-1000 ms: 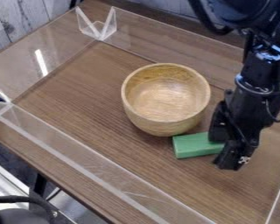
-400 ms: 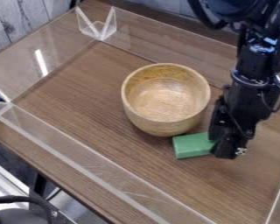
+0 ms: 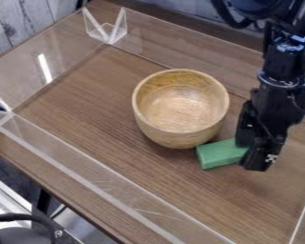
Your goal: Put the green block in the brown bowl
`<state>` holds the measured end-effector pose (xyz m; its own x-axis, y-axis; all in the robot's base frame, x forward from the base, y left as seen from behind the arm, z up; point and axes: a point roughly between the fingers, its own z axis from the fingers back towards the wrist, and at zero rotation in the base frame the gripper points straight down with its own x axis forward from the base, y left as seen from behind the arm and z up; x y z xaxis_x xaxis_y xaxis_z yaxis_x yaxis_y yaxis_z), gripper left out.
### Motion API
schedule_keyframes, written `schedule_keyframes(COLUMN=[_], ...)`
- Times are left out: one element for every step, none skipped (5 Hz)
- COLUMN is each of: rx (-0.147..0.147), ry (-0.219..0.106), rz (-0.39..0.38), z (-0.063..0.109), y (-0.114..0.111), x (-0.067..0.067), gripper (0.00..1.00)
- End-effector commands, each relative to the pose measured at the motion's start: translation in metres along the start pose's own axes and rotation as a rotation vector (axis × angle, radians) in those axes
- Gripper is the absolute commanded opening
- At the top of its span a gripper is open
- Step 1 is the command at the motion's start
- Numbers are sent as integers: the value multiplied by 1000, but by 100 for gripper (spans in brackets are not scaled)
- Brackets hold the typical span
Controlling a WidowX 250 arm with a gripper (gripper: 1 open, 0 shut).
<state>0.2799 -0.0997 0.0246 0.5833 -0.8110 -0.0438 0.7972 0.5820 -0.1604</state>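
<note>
The green block [image 3: 221, 154] lies flat on the wooden table, just to the front right of the brown bowl [image 3: 181, 106] and nearly touching its wall. My gripper [image 3: 257, 152] points straight down at the block's right end and hides that end. Its black fingers [image 3: 262, 158] stand apart, low at the table, on either side of the block's end. The bowl is upright with nothing in it.
Clear acrylic walls [image 3: 66, 152] fence the table on the left, front and back. A small clear bracket [image 3: 104, 26] sits on the back wall. The black arm [image 3: 285, 57] rises along the right side.
The gripper has shifted slightly right and back, at the block's end. The block now lies a bit further right and back than a second ago.
</note>
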Motion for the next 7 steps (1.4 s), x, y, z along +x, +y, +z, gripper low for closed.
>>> schedule_keyframes(rx=[-25,-40,-46,-52,-58,-45,-21], ry=[44,72,61,51,84,92,101], rz=[-21,-29,-24,-19,-6,-25,-42], z=[-16,-16,-18,-21,-20,-25,-27], y=[3,4,8,12,6,10,16], x=[0,1,0,-1,-4,-6,-12], gripper=[100,100,100,100,100,0,0])
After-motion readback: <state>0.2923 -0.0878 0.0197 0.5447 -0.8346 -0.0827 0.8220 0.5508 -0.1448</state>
